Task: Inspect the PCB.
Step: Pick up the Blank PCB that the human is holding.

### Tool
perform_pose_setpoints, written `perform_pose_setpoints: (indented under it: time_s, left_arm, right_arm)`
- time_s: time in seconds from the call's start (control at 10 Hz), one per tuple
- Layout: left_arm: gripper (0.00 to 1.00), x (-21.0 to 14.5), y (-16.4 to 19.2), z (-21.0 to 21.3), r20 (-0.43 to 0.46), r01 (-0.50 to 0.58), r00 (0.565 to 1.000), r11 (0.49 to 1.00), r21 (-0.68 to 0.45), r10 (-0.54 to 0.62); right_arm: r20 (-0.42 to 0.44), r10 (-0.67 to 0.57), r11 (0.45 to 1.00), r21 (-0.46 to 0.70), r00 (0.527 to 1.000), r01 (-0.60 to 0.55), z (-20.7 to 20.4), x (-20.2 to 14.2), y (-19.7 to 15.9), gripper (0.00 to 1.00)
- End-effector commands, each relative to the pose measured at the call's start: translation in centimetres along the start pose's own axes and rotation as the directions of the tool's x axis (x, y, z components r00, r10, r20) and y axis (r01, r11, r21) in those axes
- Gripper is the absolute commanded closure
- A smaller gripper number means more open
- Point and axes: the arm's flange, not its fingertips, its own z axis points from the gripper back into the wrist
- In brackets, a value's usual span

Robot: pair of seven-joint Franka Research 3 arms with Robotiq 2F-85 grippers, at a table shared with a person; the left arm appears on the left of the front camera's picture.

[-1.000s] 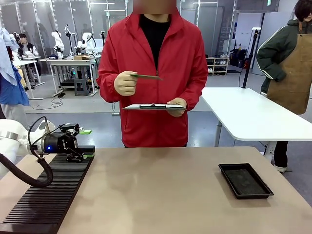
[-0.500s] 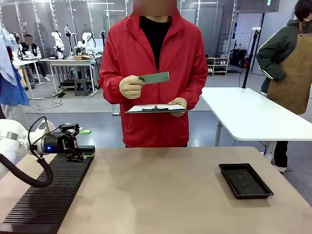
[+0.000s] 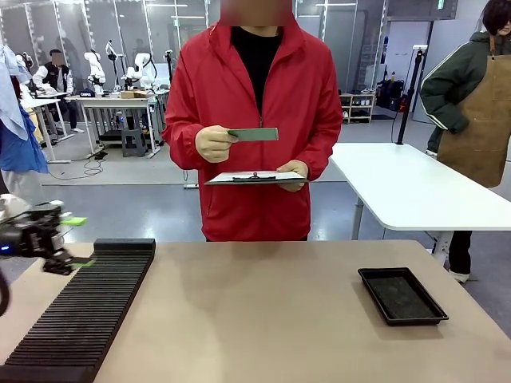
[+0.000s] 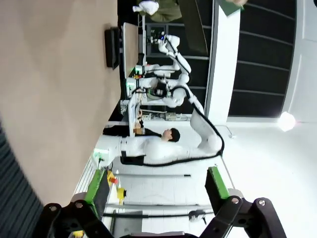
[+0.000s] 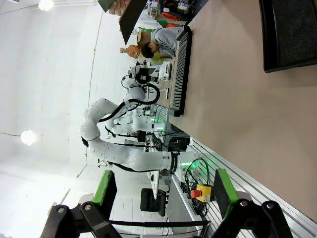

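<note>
Green pads tip the left claw (image 3: 80, 242) at the left edge of the front view. Its two fingers are spread wide with nothing between them. The right claw (image 5: 163, 188), seen from its own wrist camera, stands just as wide and grips nothing.

Just beside the left claw, one long black ribbed rack (image 3: 80, 319) runs down the lower left of the frame on the tan desk (image 3: 255, 319). Whether its grooves hold anything I cannot tell.

One shallow black tray (image 3: 402, 295) lies flat at the lower right of the desk, well apart from the rack. Its dark textured floor shows from rim to rim.

Beyond the far edge of the desk, at upper centre, one person in a red jacket (image 3: 251, 120) holds the single pale green board (image 3: 254, 134). It is pinched at its end by one hand (image 3: 211, 144) at chest height and kept roughly level, well above the desk. The person's other hand (image 3: 291, 171) supports one clipboard (image 3: 255, 177) just below the board, apart from it.

One white table (image 3: 415, 191) stands behind at the right, with a second person in a brown apron (image 3: 479, 136) beside it.
</note>
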Motion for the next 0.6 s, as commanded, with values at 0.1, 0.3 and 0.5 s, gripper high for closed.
perform_pose_setpoints:
  time_s: [0.1, 0.3, 0.5]
  left_arm:
    - [0.00, -6.4, -0.3, 5.1, 0.011, 0.074, 0.997, 0.997, -0.008, -0.074]
    - [0.00, -10.7, -0.1, 8.2, 0.069, 0.123, 0.990, 0.992, -0.012, -0.122]
    - [0.00, -13.8, -0.2, 10.7, 0.128, 0.117, 0.985, 0.993, -0.016, -0.114]
  right_arm:
    - [-0.002, 0.004, 1.000, 0.004, 1.000, -0.004, 0.1, -0.3, 0.1, 0.00]
    - [-0.002, 0.004, 1.000, 0.004, 1.000, -0.004, 0.1, -0.3, 0.1, 0.00]
    - [-0.002, 0.004, 1.000, 0.004, 1.000, -0.004, 0.1, -0.3, 0.1, 0.00]
